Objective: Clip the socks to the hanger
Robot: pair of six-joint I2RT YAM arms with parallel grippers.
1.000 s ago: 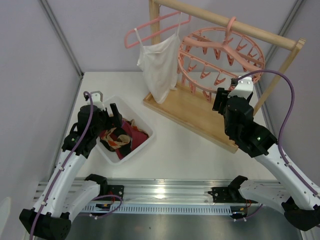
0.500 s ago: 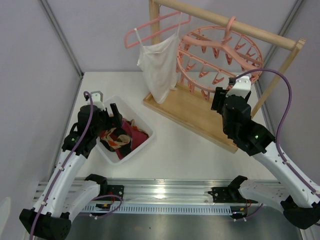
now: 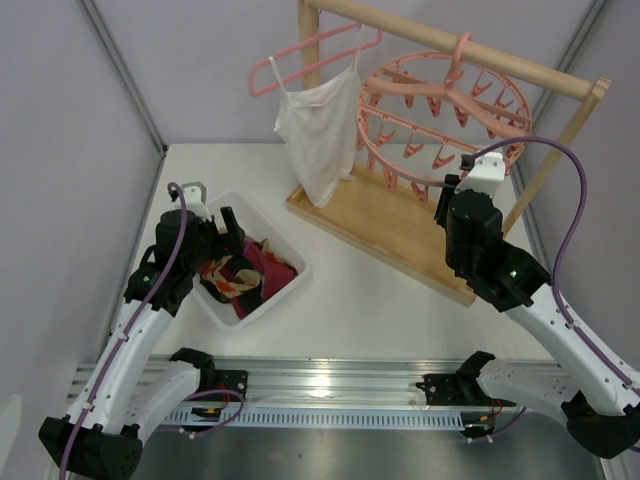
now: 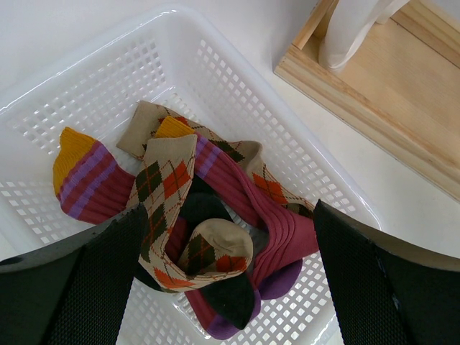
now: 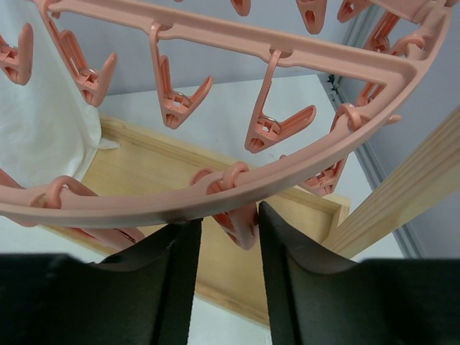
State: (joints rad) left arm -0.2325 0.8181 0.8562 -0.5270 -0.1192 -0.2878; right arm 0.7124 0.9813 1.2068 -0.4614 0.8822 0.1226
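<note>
Sitting on white table (image 3: pixel 360 292): basket (image 3: pixel 271 233) of socks (image 3: pixel 240 276), wooden rack (image 3: pixel 392 226) (grey walls (image 3: pixel 200 70)).

In the right wrist view the hanger (image 5: pixel 302 56) runs off both sides, and its outer ring hides the top of the clip (image 5: pixel 243 221) below it; whether the right claw (image 5: pixel 228 228) pinches that clip is unclear.

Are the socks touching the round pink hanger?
Apart. The top external view shows the socks piled in the white basket on the left, while the round pink hanger hangs from the wooden rail at right.
</note>
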